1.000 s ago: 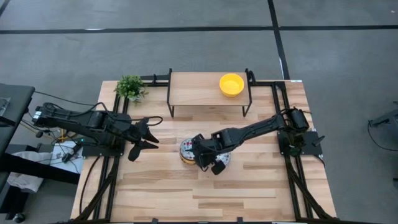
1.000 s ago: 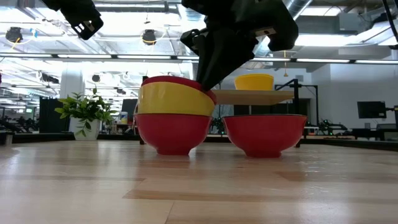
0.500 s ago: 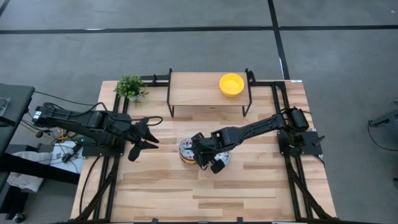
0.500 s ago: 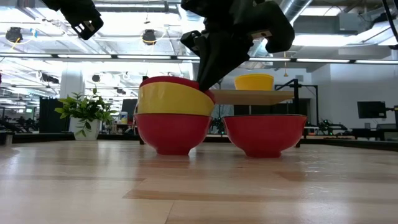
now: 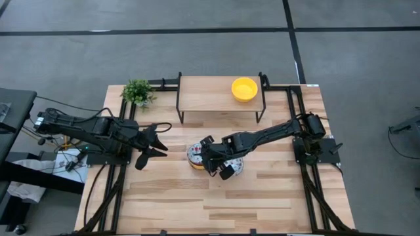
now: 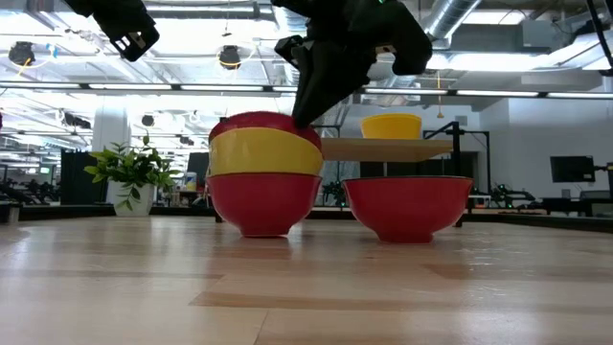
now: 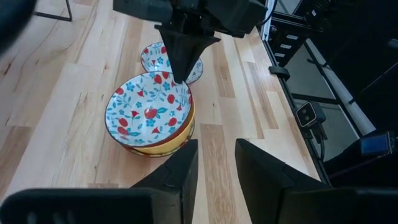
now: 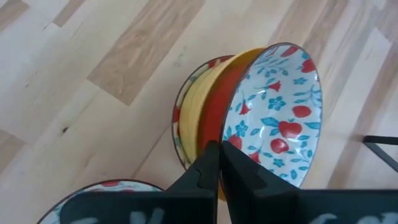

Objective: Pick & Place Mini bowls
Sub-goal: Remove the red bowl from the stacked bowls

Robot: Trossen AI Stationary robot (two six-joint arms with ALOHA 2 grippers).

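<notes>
Top floral bowl (image 7: 148,117) now tilted higher; right gripper (image 7: 184,73) on its rim.

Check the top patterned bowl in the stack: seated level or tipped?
Tipped. The top patterned bowl sits askew on the yellow bowl, its rim pinched by the right gripper.

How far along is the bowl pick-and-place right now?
Done: one yellow bowl sits on the raised shelf. In hand: the right gripper is shut on the rim of the top floral bowl of the table stack, tilting it off the yellow bowl beneath. Left: that stack and the lone floral bowl beside it. The left gripper waits open at the table's left.
</notes>
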